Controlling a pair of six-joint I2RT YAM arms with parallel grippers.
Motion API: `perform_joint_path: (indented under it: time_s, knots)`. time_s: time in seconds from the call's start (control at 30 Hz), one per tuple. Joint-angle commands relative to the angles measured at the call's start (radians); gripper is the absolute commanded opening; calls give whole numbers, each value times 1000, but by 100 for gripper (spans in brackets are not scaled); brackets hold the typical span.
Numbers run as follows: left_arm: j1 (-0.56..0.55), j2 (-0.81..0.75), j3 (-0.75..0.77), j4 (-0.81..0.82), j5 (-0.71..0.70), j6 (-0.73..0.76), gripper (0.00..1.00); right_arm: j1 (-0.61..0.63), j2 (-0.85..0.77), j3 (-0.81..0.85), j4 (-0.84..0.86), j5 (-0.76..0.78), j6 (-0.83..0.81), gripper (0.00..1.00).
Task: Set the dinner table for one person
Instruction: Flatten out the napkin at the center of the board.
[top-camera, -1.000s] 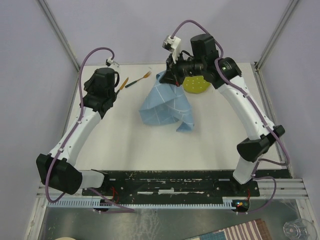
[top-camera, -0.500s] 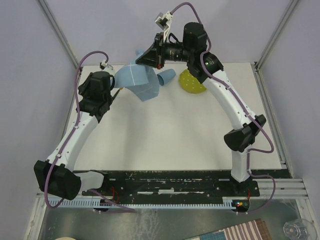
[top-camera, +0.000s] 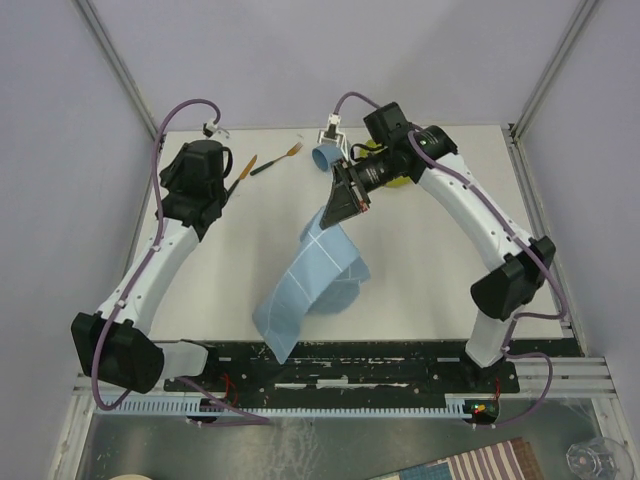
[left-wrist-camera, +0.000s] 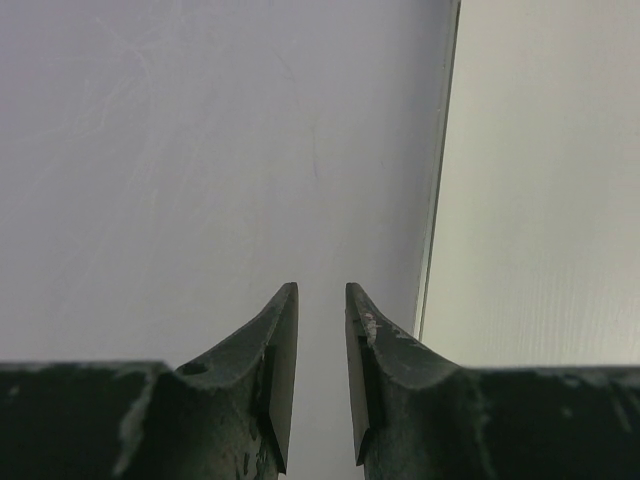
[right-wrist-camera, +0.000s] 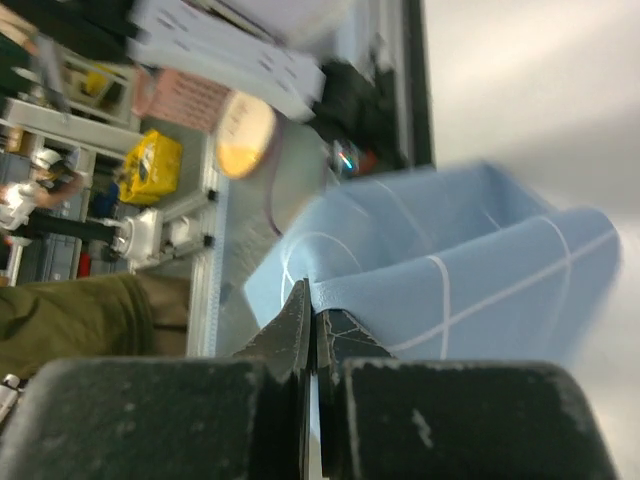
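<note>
In the top external view, the right end effector (top-camera: 328, 222) sat just above the centre of the frame, clamped on the top edge of the light-blue grid cloth (top-camera: 310, 275). The cloth hung from it in a long band, and its long axis ran from there down toward the lower left. Its free end reached close to the bottom edge of the white tabletop (top-camera: 420, 270), which filled the middle of the frame. Everything to be laid therefore lay below and left of the holding jaws, so spreading it would likely call for a draw back toward the upper right. The left arm (top-camera: 165, 250) stood well apart at the left, nearer the fork (top-camera: 278, 160) and knife (top-camera: 243, 168) in the upper left. A blue cup (top-camera: 325, 157) stood at the upper centre. In the left wrist view, the left end effector (left-wrist-camera: 320, 295) showed a narrow gap with nothing in it and faced only pale surfaces. In the right wrist view, the jaws were pinched tight on a fold of cloth, which spread blurred to the right.
</note>
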Motion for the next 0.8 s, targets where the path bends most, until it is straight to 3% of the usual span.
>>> perform_joint_path:
  time_s: [0.0,0.1,0.4,0.7,0.77]
  knots:
    - [6,8,57,21,4,-55,32,-18,132,157,-789,205,-683,2]
    - [5,19,64,18,7,-64,32,-37,196,154,-844,282,-700,2]
    - [5,14,63,17,9,-70,32,-42,182,101,-802,393,-701,2]
    - [6,34,78,14,4,-73,32,-41,393,692,-494,473,-401,2]
    - [6,32,83,-11,13,-103,32,-39,398,723,-368,469,-345,2]
